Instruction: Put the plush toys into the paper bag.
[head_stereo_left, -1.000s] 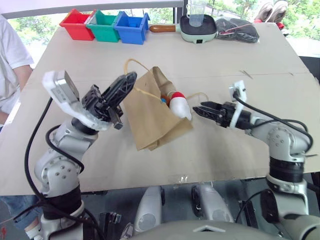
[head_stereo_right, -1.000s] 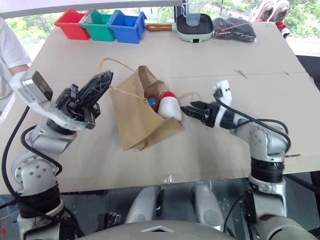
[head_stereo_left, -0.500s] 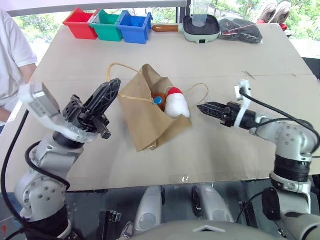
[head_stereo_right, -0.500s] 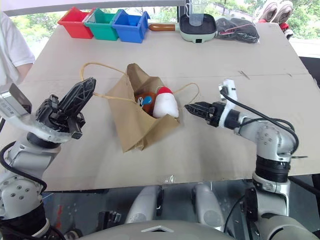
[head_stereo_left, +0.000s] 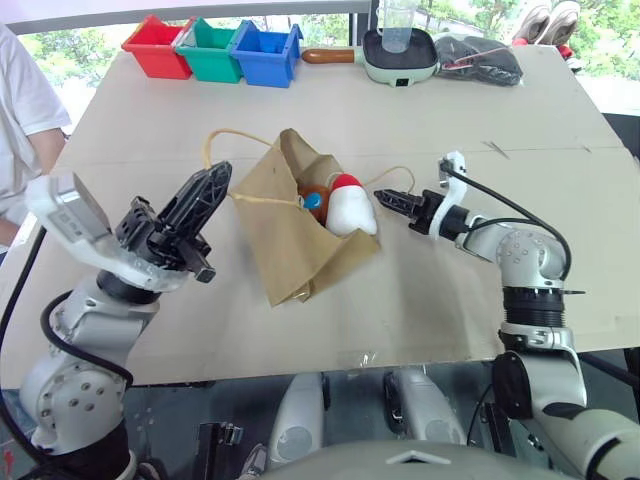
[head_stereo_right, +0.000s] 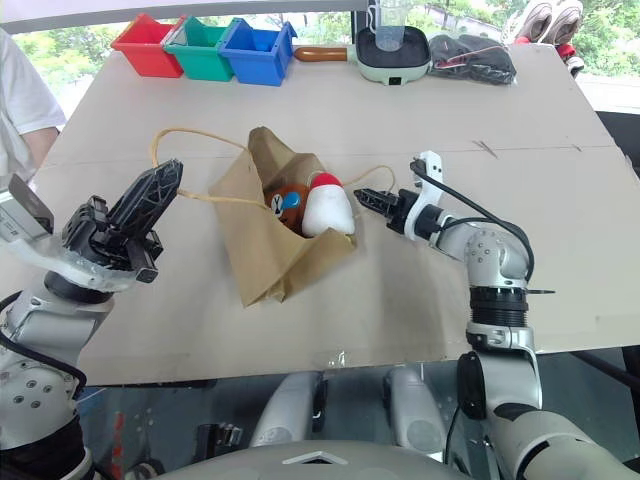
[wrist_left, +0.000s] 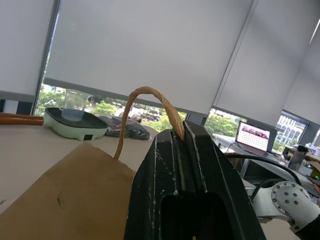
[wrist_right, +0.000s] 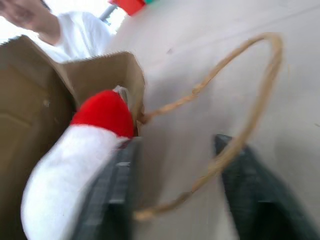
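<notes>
The paper bag (head_stereo_left: 290, 245) lies on its side on the table with its mouth open toward the far right. Inside the mouth sit the plush toys: the white one with a red tip (head_stereo_left: 351, 210) and, behind it, the brown one with a blue tear (head_stereo_left: 314, 198). My left gripper (head_stereo_left: 213, 182) is shut on one twisted handle (wrist_left: 150, 93), holding it up to the bag's left. My right gripper (head_stereo_left: 385, 198) is level at the bag's right side, open, with the other handle loop (wrist_right: 256, 107) running between its fingers, close to the white toy (wrist_right: 62, 172).
Red (head_stereo_left: 157, 47), green (head_stereo_left: 212, 51) and blue (head_stereo_left: 264, 54) bins line the table's far left. A green pan holding a clear cup (head_stereo_left: 398, 56) and a dark bundle (head_stereo_left: 480, 58) sit at the far edge. A person in a white shirt (head_stereo_left: 20, 120) stands at the left.
My right gripper has moved left up to the bag's right handle loop and its fingers have narrowed around it. The left gripper keeps its hold on the other handle.
</notes>
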